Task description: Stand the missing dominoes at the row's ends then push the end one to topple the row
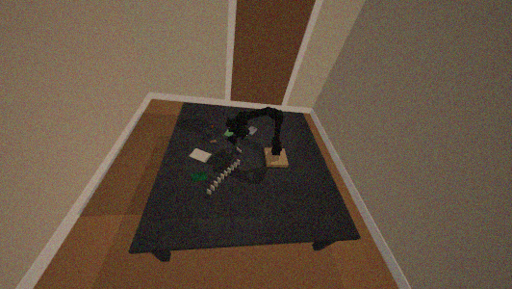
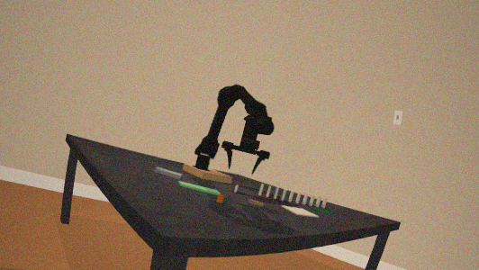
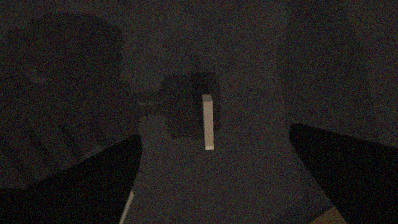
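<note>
Lone pale domino (image 1: 239,149) (image 2: 236,188) (image 3: 208,125), probably light, stiff, easily toppled; best gripped across its broad faces, mid-height; hand (image 1: 234,141) (image 2: 241,171) (image 3: 215,136) spread wide, empty.

Black, chunky-jointed arm (image 1: 262,111) (image 2: 220,118); tapered fingers (image 2: 230,158).

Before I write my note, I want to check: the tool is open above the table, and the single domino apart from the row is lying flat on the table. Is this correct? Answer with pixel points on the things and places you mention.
Not quite: the single domino (image 1: 239,149) (image 2: 236,188) (image 3: 208,124) apart from the row (image 1: 223,177) (image 2: 293,195) is standing upright, as the exterior view shows. The tool (image 2: 241,171) (image 3: 215,136) is indeed open above the table (image 1: 269,207) (image 2: 112,189).
</note>
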`<state>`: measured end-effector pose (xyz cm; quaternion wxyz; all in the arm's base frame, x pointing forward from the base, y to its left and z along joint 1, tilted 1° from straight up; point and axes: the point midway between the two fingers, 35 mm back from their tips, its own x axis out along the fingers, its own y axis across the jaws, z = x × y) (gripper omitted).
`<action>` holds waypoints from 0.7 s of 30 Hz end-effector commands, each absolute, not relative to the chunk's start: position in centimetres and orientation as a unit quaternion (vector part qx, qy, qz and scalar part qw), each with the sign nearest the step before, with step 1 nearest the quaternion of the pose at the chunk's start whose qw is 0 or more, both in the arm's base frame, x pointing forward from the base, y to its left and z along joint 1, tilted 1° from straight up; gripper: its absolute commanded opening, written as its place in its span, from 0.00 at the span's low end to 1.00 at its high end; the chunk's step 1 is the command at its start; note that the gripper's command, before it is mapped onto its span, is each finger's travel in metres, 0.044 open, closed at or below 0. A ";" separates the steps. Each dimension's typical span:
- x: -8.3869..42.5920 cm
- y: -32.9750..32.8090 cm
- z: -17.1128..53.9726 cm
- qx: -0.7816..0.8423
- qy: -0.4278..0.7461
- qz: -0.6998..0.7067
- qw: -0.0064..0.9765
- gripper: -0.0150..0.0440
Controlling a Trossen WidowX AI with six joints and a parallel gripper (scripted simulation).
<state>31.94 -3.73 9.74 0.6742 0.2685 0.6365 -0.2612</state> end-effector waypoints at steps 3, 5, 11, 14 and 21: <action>32.0 -3.7 5.5 0.274 0.640 -0.265 0.667 1.00; 31.9 -3.7 3.8 0.274 0.640 -0.265 0.667 1.00; 32.1 -3.6 3.2 0.274 0.640 -0.265 0.667 1.00; 32.1 -3.6 2.8 0.274 0.640 -0.265 0.667 1.00; 32.1 -3.6 1.8 0.274 0.640 -0.265 0.667 1.00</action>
